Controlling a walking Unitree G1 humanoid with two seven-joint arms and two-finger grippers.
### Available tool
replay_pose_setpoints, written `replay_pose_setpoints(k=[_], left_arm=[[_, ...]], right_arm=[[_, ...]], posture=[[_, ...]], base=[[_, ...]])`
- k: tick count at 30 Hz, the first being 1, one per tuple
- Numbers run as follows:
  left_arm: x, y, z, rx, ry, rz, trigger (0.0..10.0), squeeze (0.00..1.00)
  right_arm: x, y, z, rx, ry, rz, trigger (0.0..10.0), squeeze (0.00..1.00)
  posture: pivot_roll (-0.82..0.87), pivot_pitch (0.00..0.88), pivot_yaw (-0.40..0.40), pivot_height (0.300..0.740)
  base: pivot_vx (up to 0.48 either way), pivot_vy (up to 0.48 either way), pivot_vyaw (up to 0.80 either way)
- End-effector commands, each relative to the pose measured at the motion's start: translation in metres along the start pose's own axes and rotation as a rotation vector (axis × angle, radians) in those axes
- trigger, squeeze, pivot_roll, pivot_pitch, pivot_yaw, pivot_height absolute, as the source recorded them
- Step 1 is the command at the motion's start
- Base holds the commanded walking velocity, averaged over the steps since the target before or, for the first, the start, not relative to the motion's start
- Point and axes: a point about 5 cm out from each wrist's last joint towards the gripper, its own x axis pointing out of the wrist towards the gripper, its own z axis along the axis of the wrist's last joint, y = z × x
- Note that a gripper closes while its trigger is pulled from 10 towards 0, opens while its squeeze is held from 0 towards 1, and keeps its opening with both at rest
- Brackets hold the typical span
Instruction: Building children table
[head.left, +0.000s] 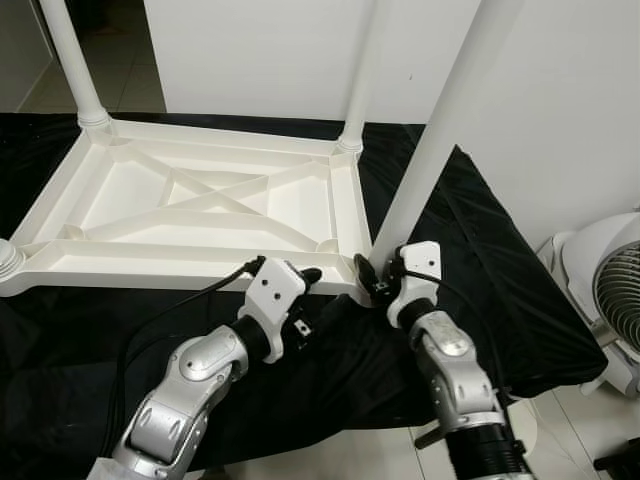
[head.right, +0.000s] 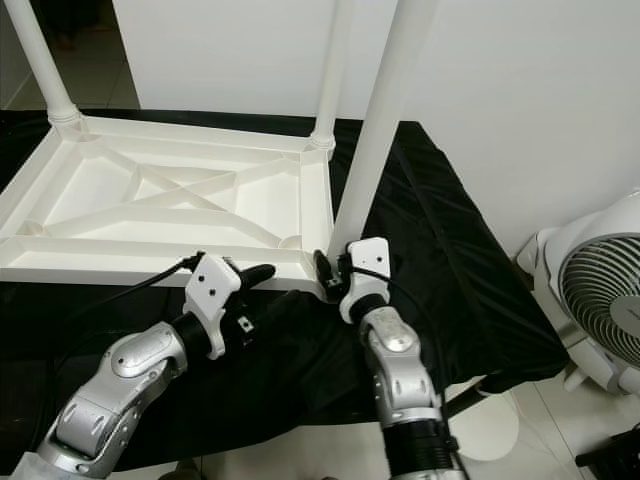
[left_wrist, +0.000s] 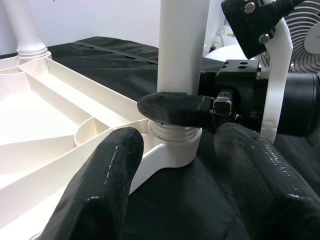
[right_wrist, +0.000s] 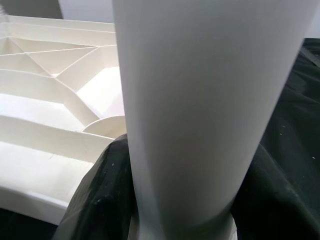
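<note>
A white plastic children's table (head.left: 150, 262) lies upside down on a black cloth (head.left: 480, 250), its ribbed underside facing up. The near right leg (head.left: 440, 130) stands upright in its corner socket. My right gripper (head.left: 372, 278) is shut on this leg just above its threaded base. One black finger (left_wrist: 175, 107) wraps the leg (left_wrist: 182, 45); the right wrist view has fingers (right_wrist: 102, 195) on both sides of the leg (right_wrist: 200, 100). My left gripper (head.left: 310, 298) is open and holds nothing. It hovers by the table's near edge, a little left of that corner, pointing at the leg base (left_wrist: 172, 145).
Two more legs stand at the far corners, far left (head.left: 75, 60) and far right (head.left: 360, 80). A white fan (head.left: 612, 290) sits on the tiled floor to the right. A white wall runs behind and right of the table. The cloth ends near my arms.
</note>
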Motion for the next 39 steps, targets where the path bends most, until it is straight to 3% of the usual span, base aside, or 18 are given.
replay_pose_setpoints(k=[1,6,7,11,12,21,28,29,30,39], left_arm=[[0.001,-0.004,-0.001,-0.013,0.002,-0.023,10.0,0.0],[0.001,-0.003,-0.001,-0.012,0.001,-0.021,10.0,0.0],[0.0,-0.003,0.0,-0.012,0.001,-0.019,10.0,0.0],[0.0,-0.002,0.0,-0.01,0.001,-0.017,10.0,0.0],[0.0,-0.002,0.0,-0.011,0.0,-0.014,10.0,0.0],[0.0,-0.002,0.0,-0.011,-0.001,-0.005,10.0,0.0],[-0.001,-0.001,0.0,-0.01,0.0,0.001,10.0,0.0],[-0.001,-0.001,0.0,-0.008,0.001,0.002,10.0,0.0],[-0.002,-0.001,0.0,-0.007,0.002,0.002,10.0,0.0],[-0.004,-0.001,0.0,0.002,0.011,0.01,10.0,0.0]], right_arm=[[-0.004,0.0,-0.012,-0.033,0.071,-0.052,0.0,0.0],[-0.003,0.004,-0.011,-0.028,0.079,-0.053,0.0,0.0],[-0.002,0.005,-0.01,-0.028,0.084,-0.034,10.0,0.0],[-0.002,0.006,-0.009,-0.031,0.082,-0.009,10.0,0.0],[-0.002,0.007,-0.007,-0.021,0.084,0.007,10.0,1.0],[-0.004,0.002,0.0,-0.017,0.057,0.058,10.0,1.0],[-0.001,-0.014,0.005,-0.02,0.043,0.205,10.0,1.0],[0.001,-0.018,0.006,-0.042,0.041,0.248,10.0,0.69],[0.003,-0.021,0.006,-0.053,0.042,0.289,10.0,0.0],[0.012,-0.027,0.007,-0.133,0.029,0.421,10.0,0.0]], posture=[[0.16,0.039,-0.097,0.74],[0.16,0.044,-0.094,0.74],[0.16,0.044,-0.094,0.74],[0.17,0.045,-0.096,0.74],[0.17,0.049,-0.099,0.74],[0.17,0.053,-0.102,0.74],[0.18,0.052,-0.099,0.74],[0.18,0.051,-0.1,0.74],[0.18,0.051,-0.1,0.74],[0.21,0.045,-0.101,0.74]], base=[[0.0,0.0,0.0],[0.0,0.0,0.0],[0.0,0.0,0.0],[0.0,0.0,0.0],[0.0,0.0,0.0],[0.0,0.0,0.0],[0.0,0.0,0.0],[0.0,0.0,0.0],[0.0,0.0,0.0],[0.0,0.0,0.0]])
